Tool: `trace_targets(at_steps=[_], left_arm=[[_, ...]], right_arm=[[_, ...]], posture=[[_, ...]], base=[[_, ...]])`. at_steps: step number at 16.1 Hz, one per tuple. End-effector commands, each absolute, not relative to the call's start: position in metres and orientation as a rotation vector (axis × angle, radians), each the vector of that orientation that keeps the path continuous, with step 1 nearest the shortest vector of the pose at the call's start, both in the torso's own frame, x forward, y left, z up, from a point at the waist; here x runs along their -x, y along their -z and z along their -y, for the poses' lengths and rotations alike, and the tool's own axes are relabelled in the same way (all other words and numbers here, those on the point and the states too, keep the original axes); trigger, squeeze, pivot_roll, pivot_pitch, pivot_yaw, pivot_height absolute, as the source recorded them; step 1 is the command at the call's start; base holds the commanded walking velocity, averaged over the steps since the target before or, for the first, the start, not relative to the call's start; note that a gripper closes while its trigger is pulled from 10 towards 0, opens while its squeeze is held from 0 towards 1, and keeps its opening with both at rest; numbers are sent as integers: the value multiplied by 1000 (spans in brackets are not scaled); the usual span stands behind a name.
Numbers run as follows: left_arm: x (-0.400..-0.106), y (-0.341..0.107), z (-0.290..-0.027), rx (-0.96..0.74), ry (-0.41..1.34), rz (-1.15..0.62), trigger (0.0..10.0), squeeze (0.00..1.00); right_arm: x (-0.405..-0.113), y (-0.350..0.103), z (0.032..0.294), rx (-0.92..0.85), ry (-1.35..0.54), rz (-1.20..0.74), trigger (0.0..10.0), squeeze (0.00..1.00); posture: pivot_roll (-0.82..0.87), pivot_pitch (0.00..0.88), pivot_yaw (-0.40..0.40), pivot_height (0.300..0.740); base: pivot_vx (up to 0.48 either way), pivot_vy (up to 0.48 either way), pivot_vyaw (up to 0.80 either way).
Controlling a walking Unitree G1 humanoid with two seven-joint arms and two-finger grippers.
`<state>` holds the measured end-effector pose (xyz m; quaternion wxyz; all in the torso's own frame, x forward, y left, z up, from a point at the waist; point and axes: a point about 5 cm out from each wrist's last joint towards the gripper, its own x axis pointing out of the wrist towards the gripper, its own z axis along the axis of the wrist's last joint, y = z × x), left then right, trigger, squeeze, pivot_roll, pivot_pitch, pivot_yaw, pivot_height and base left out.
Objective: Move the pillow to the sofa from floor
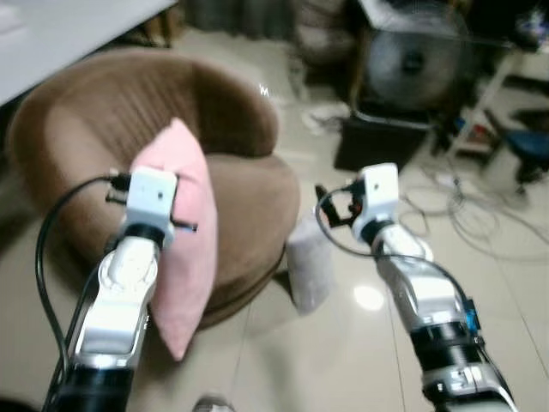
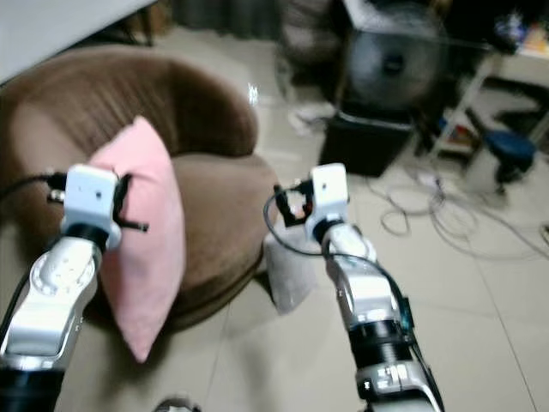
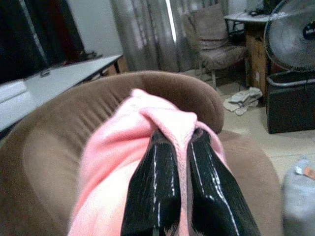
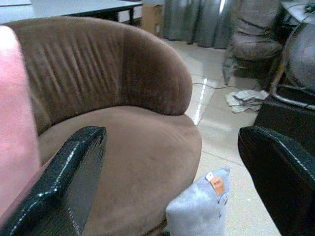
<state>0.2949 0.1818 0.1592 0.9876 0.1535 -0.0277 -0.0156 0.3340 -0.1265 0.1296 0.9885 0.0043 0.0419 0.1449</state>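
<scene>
A pink pillow hangs upright in front of the round brown sofa chair, its lower corner down near the floor. My left gripper is shut on a fold of the pillow's top edge, level with the sofa's backrest. My right gripper is open and holds nothing. It hovers to the right of the sofa seat, above a small pale grey cushion that stands on the floor against the sofa's base.
A white table edges the sofa at the back left. A standing fan, a black box, a blue stool and loose cables lie to the right. The tiled floor near my feet is open.
</scene>
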Motion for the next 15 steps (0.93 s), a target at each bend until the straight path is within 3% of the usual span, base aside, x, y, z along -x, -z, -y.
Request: trace_targets(at_steps=[1, 6, 8, 10, 15], left_arm=[[-296, -168, -172, -325, 77, 88, 10000, 0], [-298, -168, -176, -343, 84, 92, 10000, 0], [-303, -171, -175, -317, 125, 107, 10000, 0], [-307, -172, -176, -308, 121, 109, 10000, 0], [-312, -173, -174, -295, 146, 117, 10000, 0]], right_arm=[[-335, -127, 137, -29, -240, -92, 10000, 0], [-333, -120, 136, -29, -215, -110, 10000, 0], [-331, -118, 140, -34, -178, -106, 10000, 0], [-328, -116, 147, -35, -148, -105, 10000, 0], [-329, -118, 149, -23, -128, -91, 10000, 0]], posture=[[207, 0, -52, 740], [208, 0, -49, 740], [161, 0, 25, 740], [161, 0, 25, 740], [137, 0, 52, 740]], base=[[0, 465, 0], [0, 0, 0], [0, 0, 0], [0, 0, 0], [330, 0, 0]])
